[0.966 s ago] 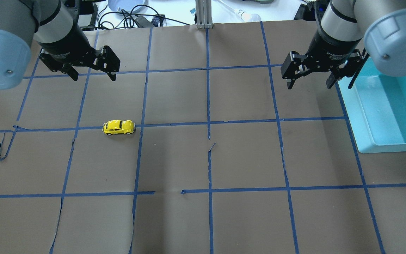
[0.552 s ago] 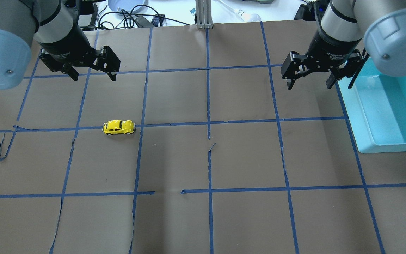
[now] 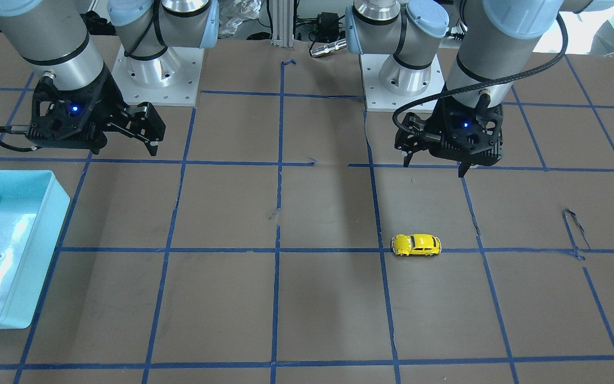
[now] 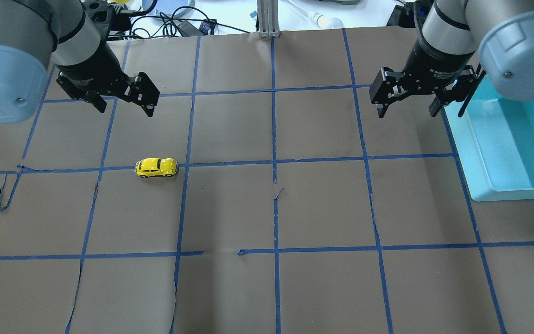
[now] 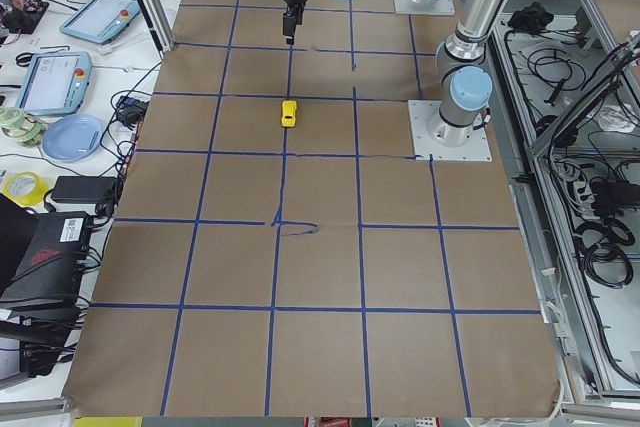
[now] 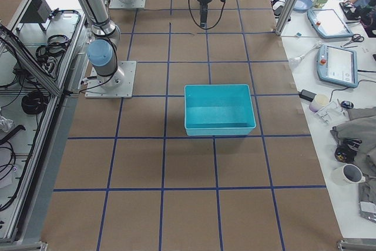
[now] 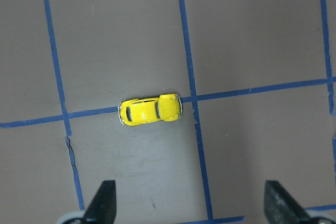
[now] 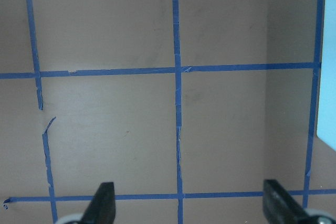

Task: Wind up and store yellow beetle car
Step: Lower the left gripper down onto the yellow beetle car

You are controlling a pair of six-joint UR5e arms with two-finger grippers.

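The yellow beetle car (image 4: pixel 155 167) stands on its wheels on the brown table, on a blue tape line; it also shows in the front view (image 3: pixel 415 245), the left side view (image 5: pixel 288 113) and the left wrist view (image 7: pixel 150 110). My left gripper (image 4: pixel 125 109) is open and empty, raised above the table and offset from the car towards the robot's base (image 3: pixel 434 166). In the left wrist view the car lies ahead of the open fingertips (image 7: pixel 104 203). My right gripper (image 4: pixel 407 112) is open and empty, high beside the turquoise bin (image 4: pixel 475 185).
The turquoise bin is open-topped and stands at the table's right end (image 3: pixel 46 250), also in the right side view (image 6: pixel 217 129). Blue tape lines form a grid on the brown paper, with torn curled tape (image 4: pixel 5 195) at the left. Cables and a blue plate (image 5: pixel 70 137) lie beyond the table.
My left arm has shifted slightly, its gripper moving a little towards the car in the overhead view. The car and the right arm have not moved.
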